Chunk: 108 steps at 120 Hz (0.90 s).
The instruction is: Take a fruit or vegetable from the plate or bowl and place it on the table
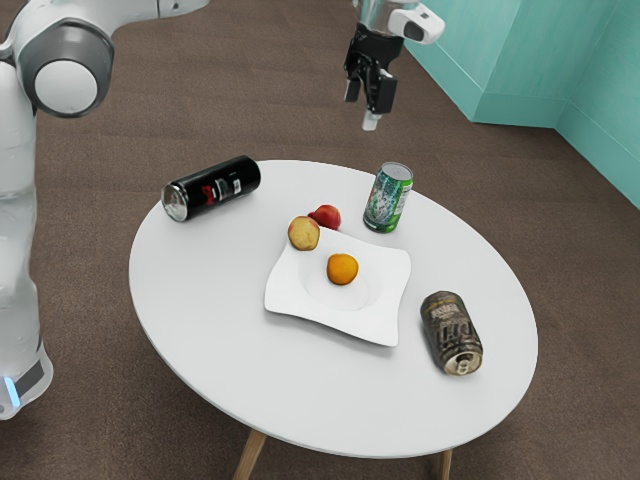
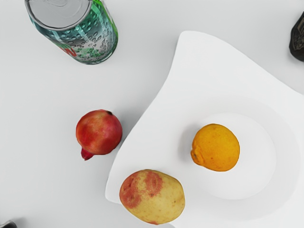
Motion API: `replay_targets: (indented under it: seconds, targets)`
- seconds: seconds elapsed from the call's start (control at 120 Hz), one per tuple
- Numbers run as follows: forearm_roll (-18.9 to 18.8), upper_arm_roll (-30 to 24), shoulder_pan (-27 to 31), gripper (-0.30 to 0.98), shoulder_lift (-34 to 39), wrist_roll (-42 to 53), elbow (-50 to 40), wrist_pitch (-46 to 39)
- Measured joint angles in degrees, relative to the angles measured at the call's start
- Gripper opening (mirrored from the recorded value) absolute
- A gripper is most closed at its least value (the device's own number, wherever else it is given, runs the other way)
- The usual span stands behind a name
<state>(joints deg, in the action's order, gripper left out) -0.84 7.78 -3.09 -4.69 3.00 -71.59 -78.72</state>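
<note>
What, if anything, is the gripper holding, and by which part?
Nothing: the gripper is open and empty. The orange fruit rests on the plate, the red fruit on the table.

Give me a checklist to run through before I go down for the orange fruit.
1. Fingers open, nothing between them: ok.
2. Orange fruit in the middle of the plate, apart from the potato: ok.
3. Potato well inside the plate's edge: not ok, it lies at the edge.
4. Green can upright: ok.
5. Fingers down around the orange fruit: not ok, they are well above the plate.
6. Orange fruit's firmness: cannot tell.
</note>
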Motion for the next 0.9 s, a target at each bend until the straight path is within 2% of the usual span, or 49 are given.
replay_targets:
  seconds: [0.25, 0.4, 0.492, 0.583, 0.733, 0.9]
  targets:
    - [0.60, 0.48, 0.15, 0.69, 0.21, 0.19, 0.37, -0.09]
    - [-0.19, -0.27, 0.06, 0.69, 4.65, 0.32, 12.49, 3.74]
    - [-0.52, -2.37, 1.60, 0.69, 6.22, 0.36, 15.05, 5.29]
    - [-0.93, -2.61, 1.28, 0.69, 4.00, 0.38, 15.14, 6.23]
    - [-4.48, -2.54, -0.18, 0.69, 1.63, 0.42, 13.50, 6.87]
    - [-5.42, -2.57, 0.05, 0.69, -6.30, 0.43, 13.03, 3.82]
